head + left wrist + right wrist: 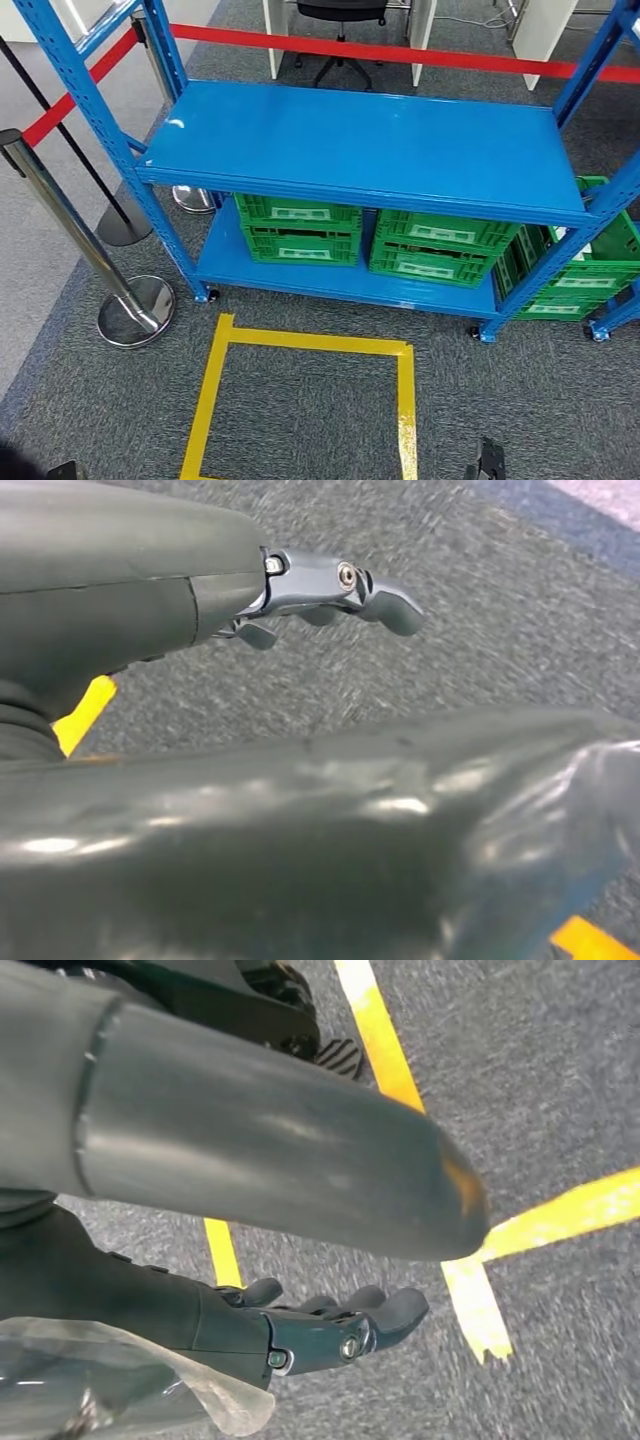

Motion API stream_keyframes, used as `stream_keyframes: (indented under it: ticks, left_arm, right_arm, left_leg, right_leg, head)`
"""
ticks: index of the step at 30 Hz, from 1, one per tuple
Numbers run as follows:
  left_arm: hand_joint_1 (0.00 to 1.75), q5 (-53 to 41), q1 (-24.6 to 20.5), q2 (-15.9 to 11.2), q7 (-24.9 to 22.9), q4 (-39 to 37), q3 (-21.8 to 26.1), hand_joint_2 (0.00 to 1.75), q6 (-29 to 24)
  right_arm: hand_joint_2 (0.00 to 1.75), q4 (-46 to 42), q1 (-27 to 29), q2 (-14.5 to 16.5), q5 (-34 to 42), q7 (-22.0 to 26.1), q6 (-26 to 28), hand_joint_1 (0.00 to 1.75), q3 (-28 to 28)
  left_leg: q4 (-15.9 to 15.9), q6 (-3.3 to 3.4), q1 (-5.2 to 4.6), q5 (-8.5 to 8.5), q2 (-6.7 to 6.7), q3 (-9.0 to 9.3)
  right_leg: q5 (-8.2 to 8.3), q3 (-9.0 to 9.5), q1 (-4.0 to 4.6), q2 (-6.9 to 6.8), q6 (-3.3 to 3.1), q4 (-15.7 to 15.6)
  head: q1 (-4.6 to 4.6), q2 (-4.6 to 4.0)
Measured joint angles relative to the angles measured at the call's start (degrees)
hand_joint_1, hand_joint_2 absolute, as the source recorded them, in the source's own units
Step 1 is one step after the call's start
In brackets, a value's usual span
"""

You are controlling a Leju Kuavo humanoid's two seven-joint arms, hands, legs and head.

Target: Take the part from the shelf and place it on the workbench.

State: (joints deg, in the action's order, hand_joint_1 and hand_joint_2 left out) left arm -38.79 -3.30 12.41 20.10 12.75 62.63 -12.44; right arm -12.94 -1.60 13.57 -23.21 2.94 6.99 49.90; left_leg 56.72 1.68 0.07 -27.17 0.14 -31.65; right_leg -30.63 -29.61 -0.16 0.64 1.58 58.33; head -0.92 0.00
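The blue metal shelf [362, 150] stands straight ahead of me, its upper board a plain blue surface. On its lower board sit green crates [300, 228]. My left hand [332, 590] hangs over grey carpet with its fingers stretched out straight and nothing in them. My right hand [324, 1325] hangs the same way, fingers extended and holding nothing, above the yellow floor tape [468, 1290].
A yellow tape square [302, 345] marks the carpet between me and the shelf. Chrome stanchions [136, 310] with a red belt [423, 55] stand at the left and behind the shelf. More green crates [596, 265] sit at the right, beside the shelf's post.
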Motion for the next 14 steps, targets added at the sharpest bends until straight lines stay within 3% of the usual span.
stream_keyframes:
  ticks: [2, 4, 5, 6, 7, 9, 11, 13, 14]
  left_arm:
    - [0.0, -0.12, -0.03, 0.02, 0.01, 0.0, 0.01, 0.0, 0.0]
    - [0.0, -0.16, -0.06, 0.02, 0.01, -0.01, 0.01, 0.0, 0.01]
    - [0.0, -0.18, -0.02, 0.03, 0.01, -0.01, 0.01, 0.0, 0.02]
    - [0.0, -0.18, 0.02, 0.03, 0.01, -0.01, 0.01, 0.0, 0.05]
    - [0.0, -0.18, 0.05, 0.03, 0.01, -0.01, 0.01, 0.0, 0.1]
    - [0.0, -0.19, 0.07, -0.01, 0.01, -0.01, 0.02, 0.0, 0.23]
    - [0.0, -0.2, 0.03, -0.08, 0.01, -0.01, 0.02, 0.0, 0.33]
    - [0.0, -0.2, 0.0, -0.12, -0.01, -0.01, 0.01, 0.0, 0.37]
    - [0.0, -0.2, 0.01, -0.12, -0.01, -0.01, 0.01, 0.0, 0.38]
  right_arm:
    - [0.0, 0.0, -0.19, 0.0, 0.0, -0.03, -0.01, 0.0, 0.03]
    - [0.0, 0.0, -0.21, -0.01, -0.01, -0.12, -0.09, 0.0, 0.05]
    - [0.0, 0.0, -0.07, -0.02, -0.01, -0.2, -0.15, 0.0, 0.07]
    - [0.0, 0.0, 0.07, -0.02, -0.02, -0.28, -0.23, 0.0, 0.09]
    - [0.0, 0.0, 0.18, -0.03, -0.02, -0.33, -0.3, 0.0, 0.11]
    - [0.0, 0.01, 0.22, -0.05, -0.02, -0.37, -0.49, 0.0, 0.12]
    - [0.0, 0.03, 0.1, -0.07, -0.02, -0.39, -0.62, 0.0, 0.1]
    - [0.0, 0.02, 0.19, -0.07, -0.03, -0.41, -0.64, 0.0, 0.12]
    - [0.0, 0.01, 0.26, -0.07, -0.03, -0.43, -0.64, 0.0, 0.13]
  left_leg:
    - [-0.38, 0.27, 0.28, -0.11, 0.0, 0.68]
    - [-0.37, 0.33, 0.3, -0.56, 0.01, 0.96]
    - [-0.35, 0.27, 0.32, -0.82, 0.02, 1.24]
    - [-0.34, 0.16, 0.38, -1.14, 0.02, 1.63]
    - [-0.33, 0.0, 0.46, -1.51, 0.01, 2.17]
    - [-0.29, -0.52, 0.59, -2.39, 0.01, 3.34]
    - [-0.22, -1.29, 0.53, -3.19, 0.05, 3.86]
    - [0.02, -2.06, 0.44, -3.55, 0.09, 4.2]
    - [0.05, -2.23, 0.45, -3.63, 0.11, 4.34]
  right_leg:
    - [-2.62, -2.69, -0.13, -0.11, 0.51, 4.83]
    - [-5.37, -7.19, -0.33, -0.15, 1.03, 12.25]
    - [-5.66, -8.9, -0.43, -0.17, 1.19, 14.53]
    - [-4.72, -9.61, -0.52, -0.19, 1.33, 14.73]
    - [-2.55, -9.18, -0.64, -0.26, 1.46, 12.61]
    - [2.12, -6.59, -0.81, -0.58, 1.68, 5.17]
    - [3.11, -4.87, -0.63, -0.95, 0.95, 0.67]
    - [2.42, -4.28, -0.42, -1.01, -0.33, 0.15]
    - [2.64, -4.08, -0.41, -0.95, -0.59, 0.2]
  head:
    - [-0.22, 0.0]
    - [-0.29, 0.0]
    - [-0.29, 0.0]
    - [-0.3, 0.0]
    - [-0.31, 0.0]
    - [-0.31, 0.0]
    - [-0.39, 0.0]
    - [-0.26, 0.0]
    - [-0.19, 0.0]
